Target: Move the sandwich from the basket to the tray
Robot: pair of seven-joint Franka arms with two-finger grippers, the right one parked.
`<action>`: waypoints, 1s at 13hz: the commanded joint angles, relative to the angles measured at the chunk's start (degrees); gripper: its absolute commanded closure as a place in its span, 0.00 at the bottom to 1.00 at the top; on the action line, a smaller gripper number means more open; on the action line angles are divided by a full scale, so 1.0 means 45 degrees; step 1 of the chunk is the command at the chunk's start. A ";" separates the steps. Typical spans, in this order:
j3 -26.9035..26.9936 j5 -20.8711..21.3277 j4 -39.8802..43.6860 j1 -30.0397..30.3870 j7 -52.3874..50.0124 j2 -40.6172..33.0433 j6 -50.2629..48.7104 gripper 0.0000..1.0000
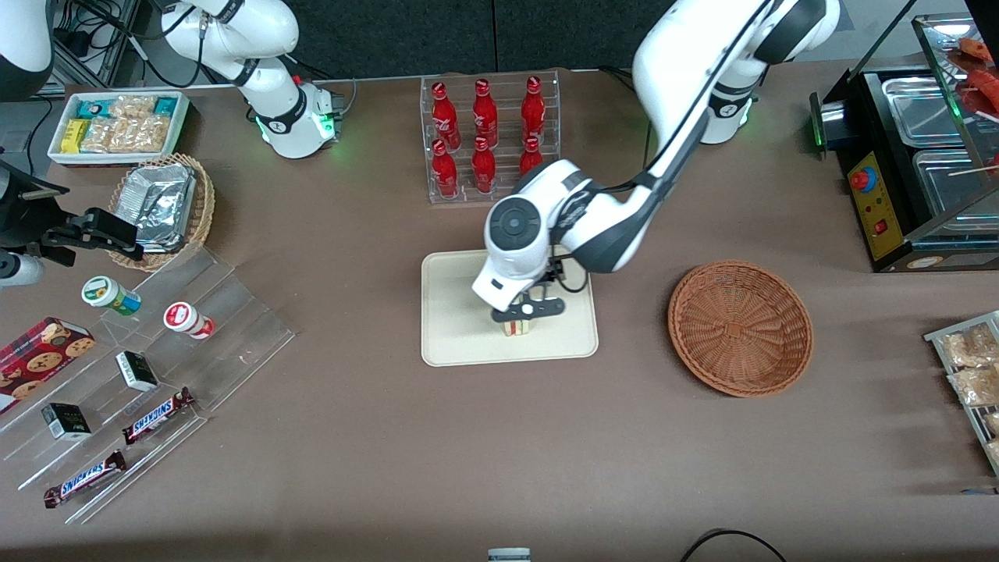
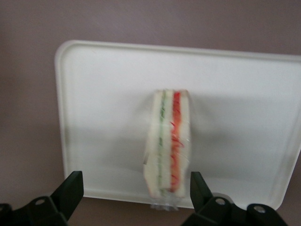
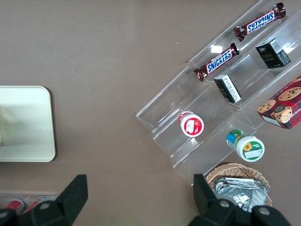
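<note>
The sandwich (image 1: 515,328) (image 2: 169,141), white bread with red and green layers in clear wrap, stands on its edge on the cream tray (image 1: 453,328) (image 2: 103,94), about the middle of the tray. My left gripper (image 1: 524,311) (image 2: 135,190) hovers well above it and is open. Its black fingers (image 2: 70,188) stand wide apart above the sandwich, not touching it. The reddish-brown wicker basket (image 1: 740,328) lies beside the tray toward the working arm's end of the table, with nothing in it.
A clear rack of red bottles (image 1: 488,136) stands farther from the front camera than the tray. Toward the parked arm's end are a tan basket of foil packets (image 1: 164,207), a white snack bin (image 1: 117,125) and an acrylic stand with snacks (image 1: 148,375). A black appliance (image 1: 913,172) sits at the working arm's end.
</note>
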 commanded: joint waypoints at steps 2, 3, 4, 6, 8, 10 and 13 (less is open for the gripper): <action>-0.0029 -0.0211 -0.0381 0.1351 0.0076 -0.1210 -0.1041 0.00; -0.0029 -0.0211 -0.0440 0.1779 0.0095 -0.1464 -0.1100 0.00; -0.0029 -0.0211 -0.0595 0.2190 0.0211 -0.1717 -0.1100 0.00; -0.0048 -0.0231 -0.1082 0.2951 0.1087 -0.2245 -0.1178 0.00; -0.0067 -0.0463 -0.1435 0.3655 0.2063 -0.2714 -0.1373 0.00; -0.0048 -0.0797 -0.1515 0.4261 0.2982 -0.2930 -0.1839 0.00; -0.0087 -0.1010 -0.1631 0.5353 0.4270 -0.3320 -0.2486 0.00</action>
